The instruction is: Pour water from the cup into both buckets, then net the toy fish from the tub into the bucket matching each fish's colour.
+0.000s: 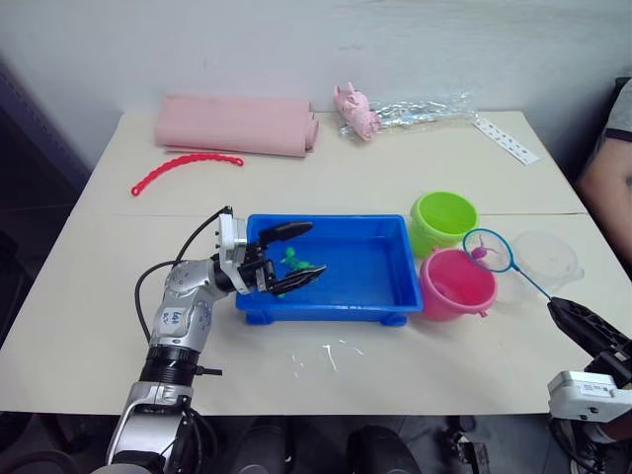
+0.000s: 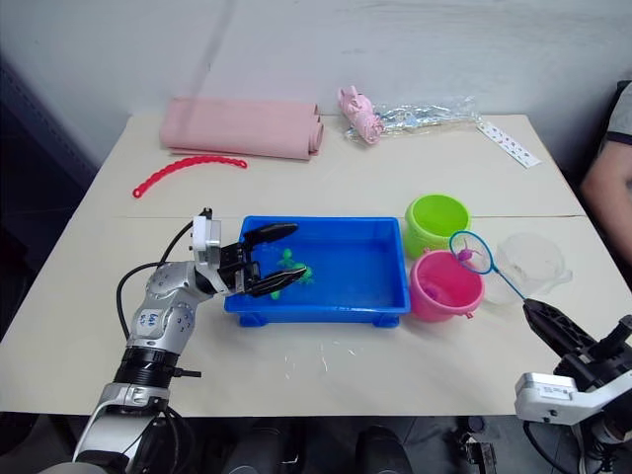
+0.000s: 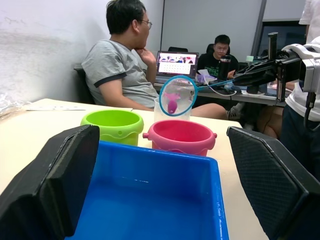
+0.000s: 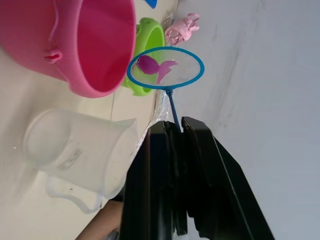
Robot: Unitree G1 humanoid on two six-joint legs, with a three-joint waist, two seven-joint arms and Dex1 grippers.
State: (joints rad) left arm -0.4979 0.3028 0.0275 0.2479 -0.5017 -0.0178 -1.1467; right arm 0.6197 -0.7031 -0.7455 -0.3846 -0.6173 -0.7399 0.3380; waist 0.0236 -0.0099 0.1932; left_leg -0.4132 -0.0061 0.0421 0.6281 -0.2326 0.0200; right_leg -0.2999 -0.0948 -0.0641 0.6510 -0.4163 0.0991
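The blue tub [image 1: 367,269] sits mid-table with green toy fish [image 1: 296,264] at its left end. My left gripper [image 1: 299,256] is open and reaches over the tub's left rim, its fingers either side of the green fish. To the tub's right stand the lime green bucket [image 1: 443,219] and the pink bucket [image 1: 456,283], with the clear cup [image 1: 546,259] upright beyond them. My right gripper [image 1: 558,305] is shut on the thin handle of a blue-ringed net [image 4: 185,67]. The net is held above the pink bucket's far-right rim, and a pink fish [image 4: 150,66] lies in it.
At the table's back are a folded pink cloth [image 1: 237,123], a red bead chain [image 1: 185,170], a pale pink pig toy [image 1: 355,111], a clear plastic bag [image 1: 425,111] and a white strip [image 1: 507,139]. A person's arm [image 1: 607,168] is at the right edge. Water drops [image 1: 326,354] lie before the tub.
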